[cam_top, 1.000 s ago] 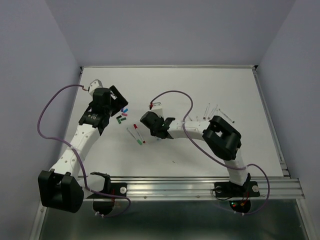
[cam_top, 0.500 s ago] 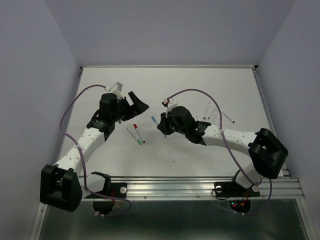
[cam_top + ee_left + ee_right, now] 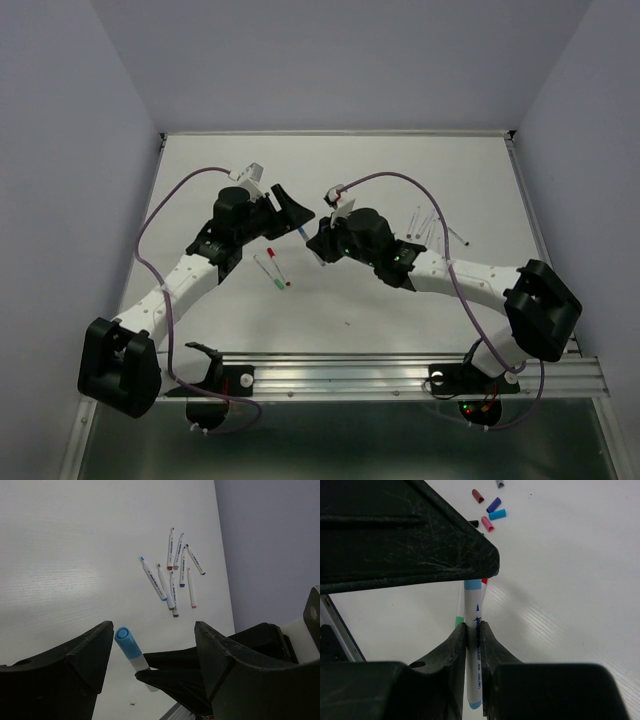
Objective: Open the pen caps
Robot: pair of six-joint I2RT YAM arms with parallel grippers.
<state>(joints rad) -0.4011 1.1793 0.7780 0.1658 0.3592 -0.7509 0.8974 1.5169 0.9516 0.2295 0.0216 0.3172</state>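
Our right jaws are clamped tight on the barrel of a blue pen (image 3: 473,605), held above the table (image 3: 570,580), its blue cap (image 3: 127,642) still on. Our left jaws stand open on either side of that cap. Loose pen caps (image 3: 497,514) lie on the table beyond.
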